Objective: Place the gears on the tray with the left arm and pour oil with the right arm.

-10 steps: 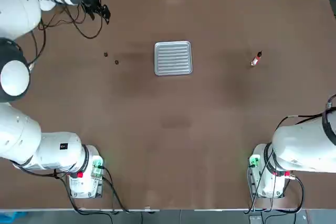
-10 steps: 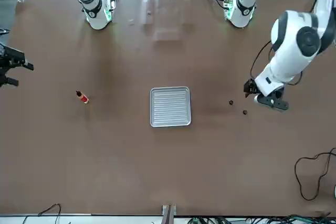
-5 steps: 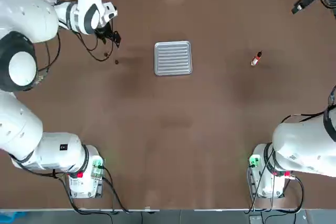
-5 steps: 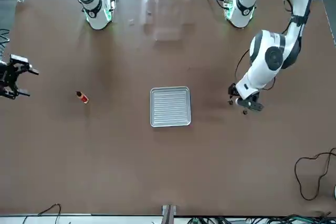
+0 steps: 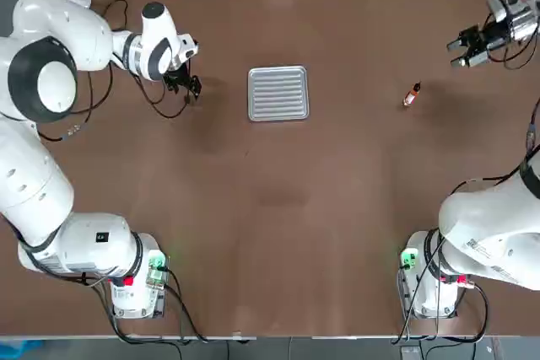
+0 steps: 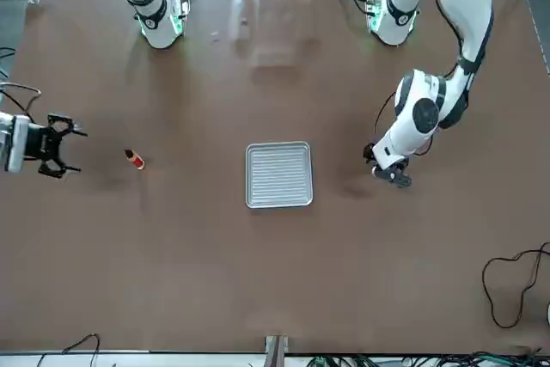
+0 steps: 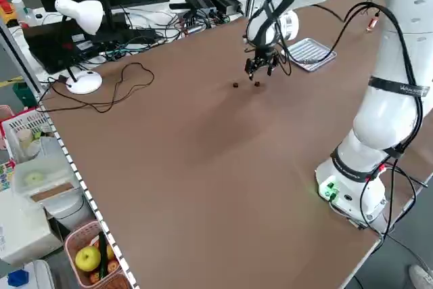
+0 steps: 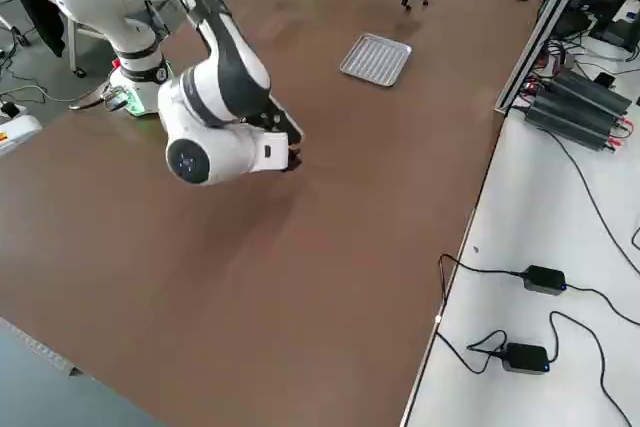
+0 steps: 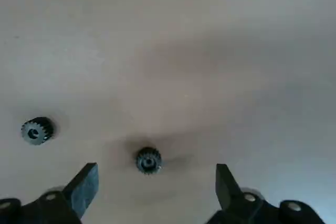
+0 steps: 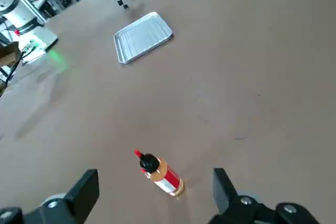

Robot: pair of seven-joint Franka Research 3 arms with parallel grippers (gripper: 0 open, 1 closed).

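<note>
Both hands, left [image 9: 149, 192] and right [image 10: 155, 195], gape wide and empty; left of the tray [image 5: 278, 94], gears [image 9: 148, 160]; right, oil bottle [image 10: 164, 176].

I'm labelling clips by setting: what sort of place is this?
Probably a robotics lab or workshop: two white robot arms share a brown table, a desk with monitors stands alongside, and cables run around its edges.

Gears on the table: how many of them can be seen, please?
2 gears: one lies nearer the middle between the left gripper's open fingers, the other farther out beyond one finger.
</note>
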